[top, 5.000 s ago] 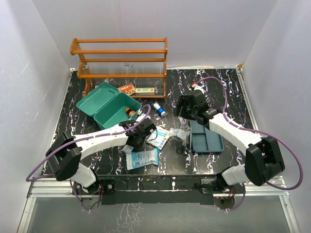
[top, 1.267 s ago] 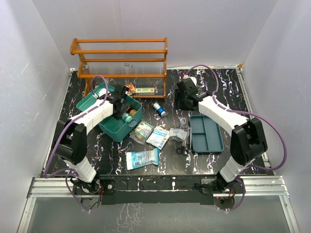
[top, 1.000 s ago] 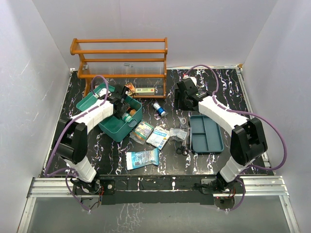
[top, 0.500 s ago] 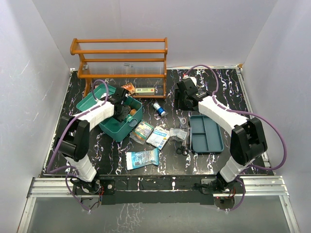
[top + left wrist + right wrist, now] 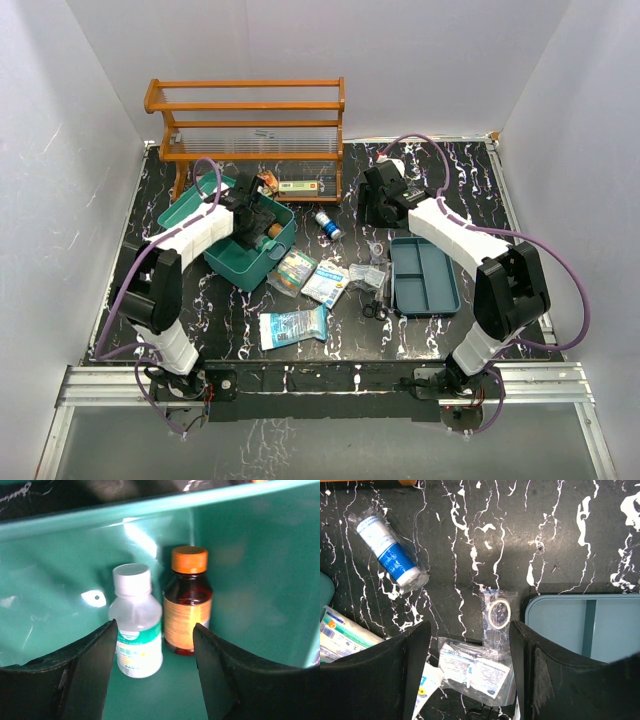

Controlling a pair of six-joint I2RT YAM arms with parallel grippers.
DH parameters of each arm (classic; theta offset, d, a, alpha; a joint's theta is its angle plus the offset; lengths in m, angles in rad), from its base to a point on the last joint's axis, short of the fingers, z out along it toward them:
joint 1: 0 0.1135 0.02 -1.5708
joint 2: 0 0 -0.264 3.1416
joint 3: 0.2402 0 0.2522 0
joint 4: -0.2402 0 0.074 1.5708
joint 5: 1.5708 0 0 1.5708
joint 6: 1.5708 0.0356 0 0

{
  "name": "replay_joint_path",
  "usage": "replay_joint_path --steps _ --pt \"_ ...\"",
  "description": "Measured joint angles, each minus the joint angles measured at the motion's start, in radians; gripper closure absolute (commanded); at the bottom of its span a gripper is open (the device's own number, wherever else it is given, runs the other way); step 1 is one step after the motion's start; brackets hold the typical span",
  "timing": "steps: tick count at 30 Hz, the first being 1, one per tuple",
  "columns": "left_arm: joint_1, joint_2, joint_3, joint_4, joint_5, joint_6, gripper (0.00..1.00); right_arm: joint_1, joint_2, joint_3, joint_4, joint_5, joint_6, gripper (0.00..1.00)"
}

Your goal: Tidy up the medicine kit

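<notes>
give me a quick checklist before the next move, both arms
1. Left tool jaws apart, gripping nothing: ok
2. White-capped bottle on its side inside the medicine kit: ok
3. Orange-capped bottle on its side beside it, in the corner: ok
4. Left fingers clear of the white-capped bottle: cannot tell
5. Right tool open and empty above the small packet: ok
6. Everything packed away: not ok, the blue-labelled roll and packets lie on the table
</notes>
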Motion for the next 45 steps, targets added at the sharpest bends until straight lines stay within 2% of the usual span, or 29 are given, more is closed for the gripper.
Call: replay_joint_path --steps 10,19,24,29,33,37,43,45 --pt "0.015 -0.151 0.037 -0.034 0.041 0.224 0.36 0.028 -0.071 -0.1 0.042 -0.102 0.031 0.35" --pt "0.021 -0.32 0.028 -0.014 0.18 0.484 0.28 0.23 -0.208 -0.271 0.099 -0.195 0.043 0.31" --pt "0.026 -0.498 -0.04 0.004 0.263 0.565 0.22 0.334 -0.214 -0.38 0.166 -0.291 0.11 0.31" --pt "0.033 -0.593 -0.066 -0.013 0.305 0.587 0.18 0.409 -0.158 -0.432 0.225 -0.403 0.181 0.35" --pt "0.034 -0.62 -0.075 -0.045 0.322 0.579 0.13 0.424 -0.109 -0.438 0.27 -0.43 0.241 0.41" --pt "0.035 -0.667 -0.113 -0.072 0.324 0.542 0.01 0.424 -0.095 -0.485 0.32 -0.435 0.319 0.45" --pt "0.039 -0.735 -0.136 -0.085 0.353 0.51 0.01 0.433 -0.089 -0.532 0.406 -0.46 0.412 0.51" --pt "0.039 -0.747 -0.136 -0.089 0.372 0.51 0.01 0.44 -0.079 -0.537 0.436 -0.467 0.434 0.56"
